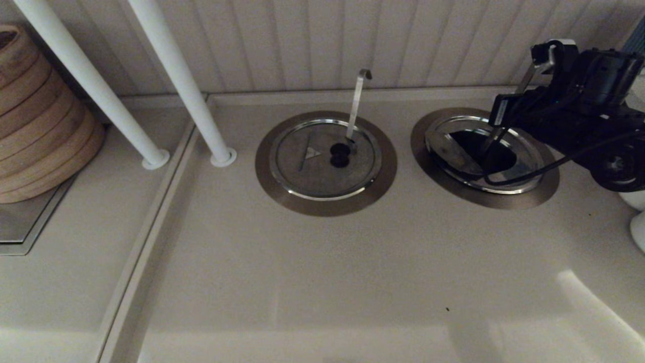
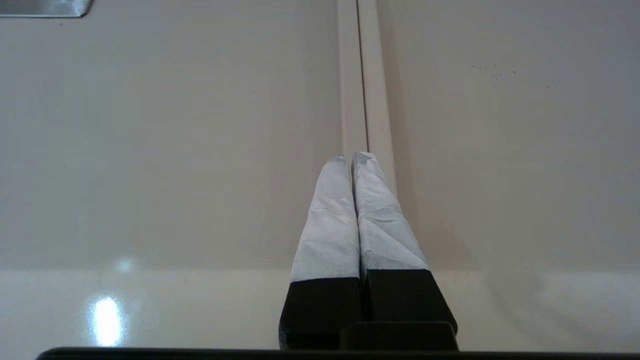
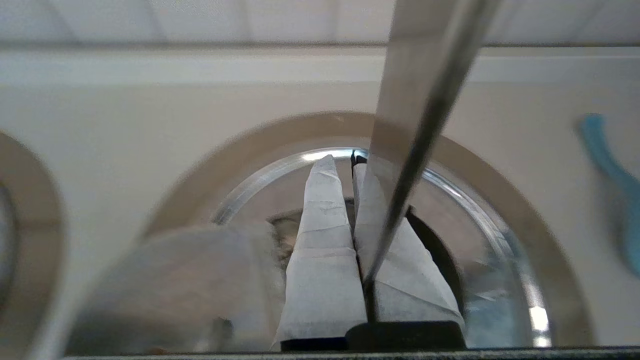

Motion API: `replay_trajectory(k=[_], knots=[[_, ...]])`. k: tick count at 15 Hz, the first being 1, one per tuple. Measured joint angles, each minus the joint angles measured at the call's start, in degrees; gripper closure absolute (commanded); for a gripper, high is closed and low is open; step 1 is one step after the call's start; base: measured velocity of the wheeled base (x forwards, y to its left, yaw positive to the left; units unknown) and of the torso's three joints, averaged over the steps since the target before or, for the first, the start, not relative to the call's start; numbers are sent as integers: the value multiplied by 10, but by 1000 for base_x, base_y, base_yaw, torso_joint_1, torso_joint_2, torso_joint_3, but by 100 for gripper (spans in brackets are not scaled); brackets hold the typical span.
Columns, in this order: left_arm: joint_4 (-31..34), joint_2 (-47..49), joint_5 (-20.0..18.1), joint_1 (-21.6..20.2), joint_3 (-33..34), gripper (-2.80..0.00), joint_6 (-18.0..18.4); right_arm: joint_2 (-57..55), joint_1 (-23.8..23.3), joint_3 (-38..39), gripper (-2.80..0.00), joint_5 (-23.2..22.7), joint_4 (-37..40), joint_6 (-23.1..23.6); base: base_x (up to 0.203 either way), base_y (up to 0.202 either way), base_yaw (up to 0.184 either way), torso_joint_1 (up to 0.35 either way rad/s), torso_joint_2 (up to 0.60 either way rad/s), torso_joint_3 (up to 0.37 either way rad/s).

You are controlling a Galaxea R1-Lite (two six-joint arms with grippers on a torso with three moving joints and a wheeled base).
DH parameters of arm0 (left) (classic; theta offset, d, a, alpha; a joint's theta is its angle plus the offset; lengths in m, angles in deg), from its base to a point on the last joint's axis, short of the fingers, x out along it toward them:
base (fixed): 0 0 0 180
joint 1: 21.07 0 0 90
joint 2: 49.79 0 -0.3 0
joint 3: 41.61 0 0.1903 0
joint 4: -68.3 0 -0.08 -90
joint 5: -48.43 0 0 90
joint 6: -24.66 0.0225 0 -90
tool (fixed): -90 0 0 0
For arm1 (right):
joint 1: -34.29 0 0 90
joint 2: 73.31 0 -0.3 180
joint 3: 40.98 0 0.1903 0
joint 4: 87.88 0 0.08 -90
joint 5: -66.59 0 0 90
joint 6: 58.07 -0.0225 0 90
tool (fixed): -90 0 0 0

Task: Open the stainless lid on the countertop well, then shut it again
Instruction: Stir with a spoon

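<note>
The stainless lid [image 1: 448, 151] sits tilted over the right-hand countertop well [image 1: 504, 201], and a dark opening shows beside it. A straight flat utensil handle [image 1: 529, 78] pokes up out of the well. My right arm [image 1: 579, 106] reaches over the well from the right. In the right wrist view my right gripper [image 3: 342, 162] is shut, with a thin dark sliver showing at its tips, the lid's shiny rim [image 3: 280, 170] arcs round the fingers, and the utensil handle [image 3: 425, 100] crosses in front of one finger. My left gripper [image 2: 354, 156] is shut and empty above a countertop seam.
A second ringed well [image 1: 282, 196] to the left carries a flat closed disc [image 1: 312, 171] and a hook-tipped handle [image 1: 359, 101]. Two white poles [image 1: 181, 85] stand at the back left beside stacked bamboo steamers [image 1: 35, 116]. A white object [image 1: 637, 222] sits at the right edge.
</note>
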Motion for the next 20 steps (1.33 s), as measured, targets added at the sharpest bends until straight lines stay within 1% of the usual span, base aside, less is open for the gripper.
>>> replay_trajectory(k=[2, 3, 5, 9, 14, 20], knots=[[0, 0, 0, 0, 0, 0, 0, -8, 0, -10, 0, 5, 0, -3, 0, 0, 0, 0, 0, 0], [0, 0, 0, 0, 0, 0, 0, -17, -3, -20, 0, 14, -3, -3, 0, 0, 0, 0, 0, 0], [0, 0, 0, 0, 0, 0, 0, -33, -16, -38, 0, 28, -6, 0, 0, 0, 0, 0, 0, 0], [0, 0, 0, 0, 0, 0, 0, -42, -41, -54, 0, 29, -7, 3, 0, 0, 0, 0, 0, 0], [0, 0, 0, 0, 0, 0, 0, -22, -45, -36, 0, 23, 0, 18, 0, 0, 0, 0, 0, 0], [0, 0, 0, 0, 0, 0, 0, 18, -32, -1, 0, -3, 24, 27, 0, 0, 0, 0, 0, 0]])
